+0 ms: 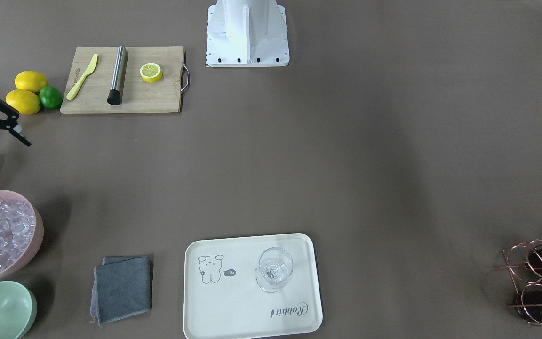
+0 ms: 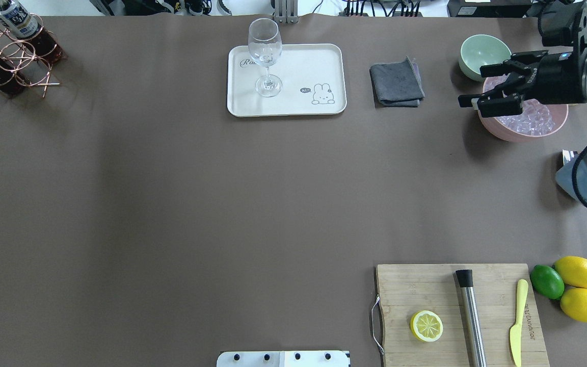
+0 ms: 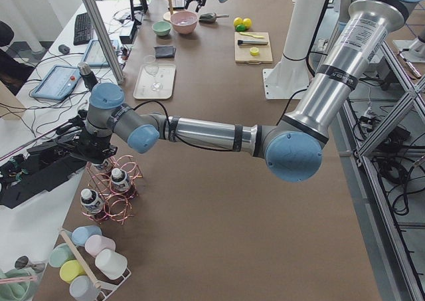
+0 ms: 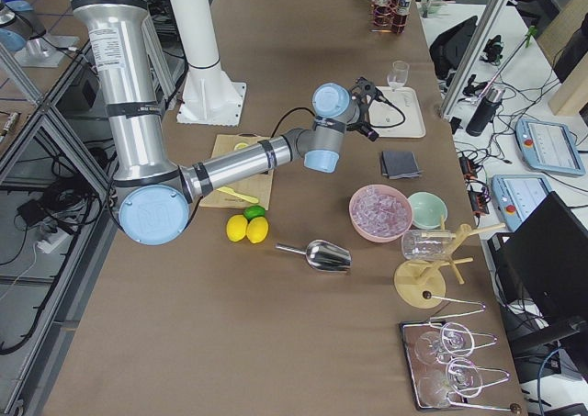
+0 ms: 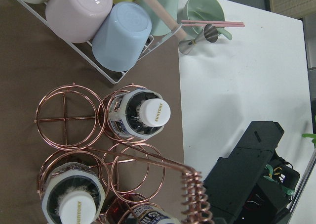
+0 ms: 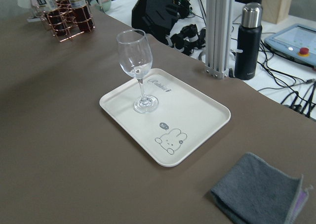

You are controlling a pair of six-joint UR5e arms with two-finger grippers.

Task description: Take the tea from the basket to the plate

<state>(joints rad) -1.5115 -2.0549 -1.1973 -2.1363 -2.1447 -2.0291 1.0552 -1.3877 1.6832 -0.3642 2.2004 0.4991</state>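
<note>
Three tea bottles with white caps [image 5: 153, 112] stand in the copper wire basket [image 5: 64, 117], which sits at the table's far left corner [image 2: 13, 61]. My left gripper [image 3: 99, 158] hangs just above the basket; its fingers do not show in the left wrist view, but it is partly open. The cream plate [image 2: 298, 66] lies at the far middle with a clear stemmed glass [image 2: 264, 51] on it. My right gripper [image 2: 472, 85] is open and empty above the pink bowl, far from the basket.
A pink bowl of ice [image 2: 523, 127], a mint-green bowl [image 2: 484, 53] and a grey cloth [image 2: 396, 81] sit right of the plate. A cutting board [image 2: 426, 290] with a lemon half, metal rod and knife is at the near right. A rack of cups [image 5: 118, 33] stands by the basket.
</note>
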